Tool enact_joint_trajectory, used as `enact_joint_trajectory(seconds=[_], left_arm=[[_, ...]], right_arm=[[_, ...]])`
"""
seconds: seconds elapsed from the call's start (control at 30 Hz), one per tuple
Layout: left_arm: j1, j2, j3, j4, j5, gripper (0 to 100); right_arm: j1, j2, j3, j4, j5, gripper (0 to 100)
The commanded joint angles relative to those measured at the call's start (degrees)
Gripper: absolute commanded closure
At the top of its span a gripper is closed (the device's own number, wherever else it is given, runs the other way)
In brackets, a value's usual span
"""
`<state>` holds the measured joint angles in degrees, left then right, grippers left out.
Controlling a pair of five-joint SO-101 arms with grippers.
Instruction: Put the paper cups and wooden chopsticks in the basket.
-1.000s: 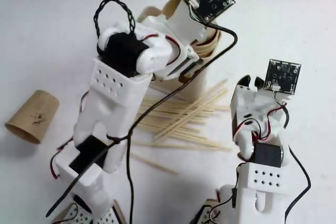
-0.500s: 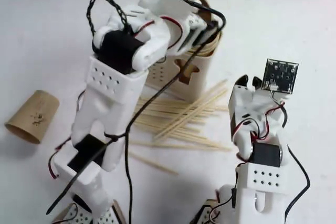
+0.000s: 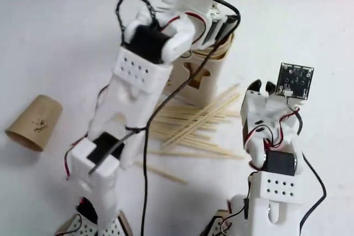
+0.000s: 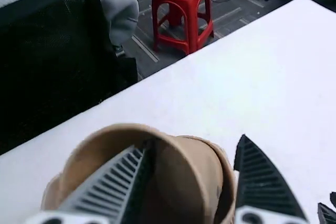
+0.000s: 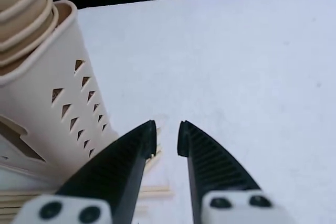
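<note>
My left gripper [image 4: 197,142] is open around the wall of a brown paper cup [image 4: 184,182], one finger inside it and one outside. In the high view this gripper [image 3: 215,26] hangs over the top of the beige basket [image 3: 207,84]. The basket [image 5: 58,114] holds stacked paper cups [image 5: 21,14]. Another paper cup [image 3: 33,122] lies on its side at the table's left. Several wooden chopsticks [image 3: 193,125] are scattered in front of the basket. My right gripper [image 3: 263,87] rests low, right of the chopsticks, slightly open [image 5: 167,129] and empty, with chopstick ends [image 5: 157,190] beside it.
The white table [image 3: 310,31] has free room to the right of the basket and at the far left. A red stool [image 4: 184,3] and a dark chair stand on the floor beyond the table's far edge.
My left arm has swung farther over the basket with its gripper open. The right arm has not moved.
</note>
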<state>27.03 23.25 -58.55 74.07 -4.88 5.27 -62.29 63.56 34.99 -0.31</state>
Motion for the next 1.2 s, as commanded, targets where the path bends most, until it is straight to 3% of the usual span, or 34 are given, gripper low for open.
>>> enact_joint_trajectory(seconds=[0.0, 0.33, 0.53, 0.63, 0.73, 0.87, 1.17], left_arm=[[0.92, 1.19, -1.32, -2.29, 0.35, 75], [1.71, -1.27, -5.54, -0.44, 0.26, 75], [1.45, -4.97, -10.55, 13.71, -6.68, 75], [-1.10, -6.90, -13.10, 21.80, -6.51, 75], [-5.32, -8.48, -15.30, 27.60, -6.42, 79], [-14.29, -11.65, -12.40, 28.40, -5.80, 86], [-30.46, -31.87, 13.98, 28.31, 1.58, 79]], right_arm=[[-0.48, -1.27, -0.44, -1.19, -0.09, 91.8], [-0.48, -1.27, -0.44, -1.19, -0.09, 91.8], [-0.57, -1.27, -0.44, -1.19, -0.09, 91.8], [-0.57, -1.27, -0.44, -1.19, -0.09, 91.8], [-0.57, -1.27, -0.44, -1.19, -0.09, 91.8], [-0.57, -1.27, -0.44, -1.19, -0.09, 91.8], [-0.66, -1.27, -0.44, -1.19, -0.09, 91.8]])
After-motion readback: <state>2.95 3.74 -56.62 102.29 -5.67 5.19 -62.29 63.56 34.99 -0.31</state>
